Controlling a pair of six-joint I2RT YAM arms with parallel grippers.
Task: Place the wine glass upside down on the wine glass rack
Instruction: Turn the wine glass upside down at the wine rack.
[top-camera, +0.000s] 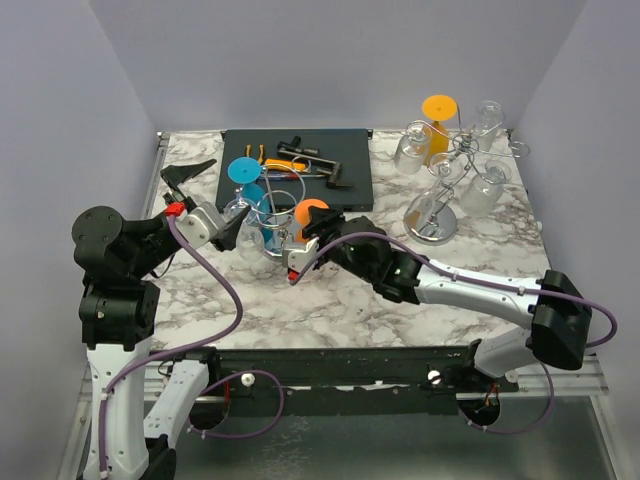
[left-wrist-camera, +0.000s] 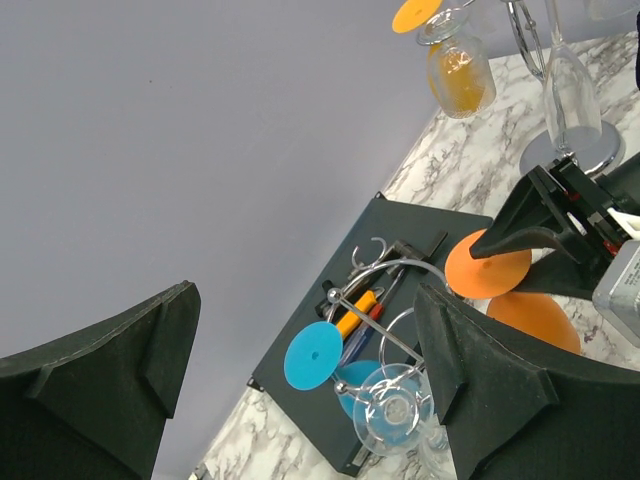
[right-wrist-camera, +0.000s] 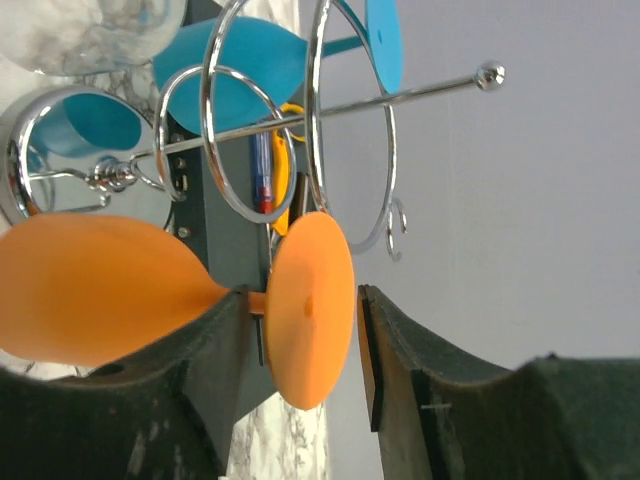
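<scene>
Right wrist view — orange plastic wine glass is upside down, stem between the parted jaws of the right gripper. Chrome wire rack sits just beyond it — left gripper gapes wide, farther off.

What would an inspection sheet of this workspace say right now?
Surface: marble table.
Job's things: orange glass upside down at the near rack.
Clutter: tray of tools; blue glass; far rack hung with glasses.
Grippers: left gripper open, empty; right gripper jaws apart around the orange glass's foot.
Cables: purple cable looping over the table.
Surroundings: grey walls.
</scene>
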